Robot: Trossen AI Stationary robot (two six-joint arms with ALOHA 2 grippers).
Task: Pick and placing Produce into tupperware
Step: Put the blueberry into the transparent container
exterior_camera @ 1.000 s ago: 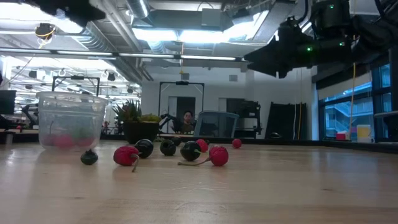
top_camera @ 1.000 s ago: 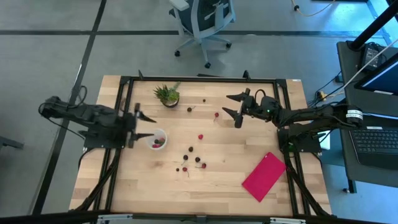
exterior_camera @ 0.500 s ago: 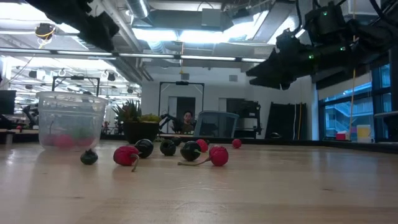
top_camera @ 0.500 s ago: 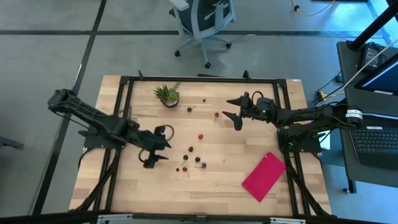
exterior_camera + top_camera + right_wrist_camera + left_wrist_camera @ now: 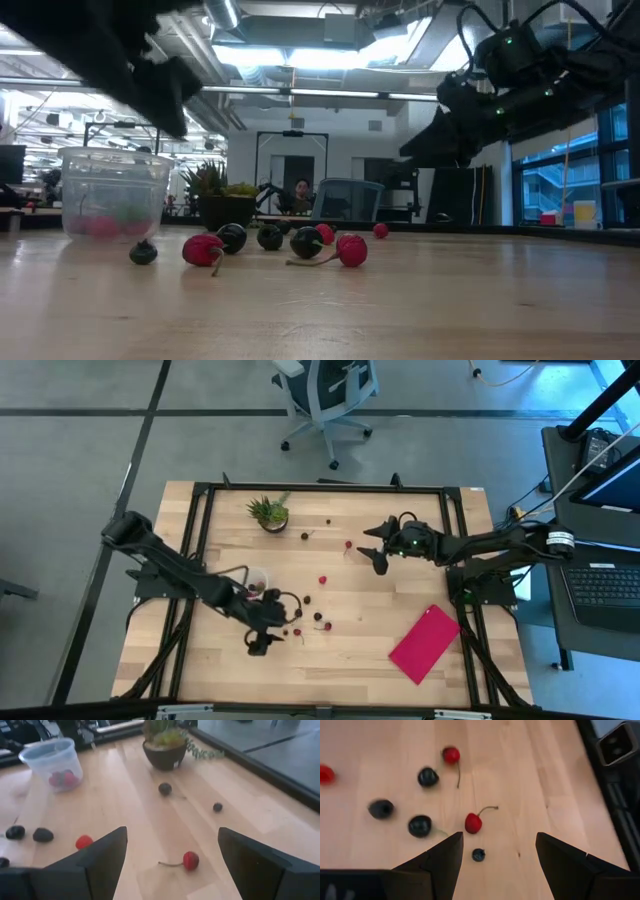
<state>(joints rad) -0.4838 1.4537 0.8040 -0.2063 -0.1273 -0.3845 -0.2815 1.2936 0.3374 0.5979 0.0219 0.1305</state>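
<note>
Produce: I'm hovering the spread left gripper over the stemmed red piece, centring before pinching; the right gripper is waiting, spread.

Your left arm stretches diagonally from the left edge toward lower centre of the overhead frame, its left gripper spread wide, pointing down. Your right arm reaches in from the right edge; the right gripper gapes open, upper centre-right.
</note>
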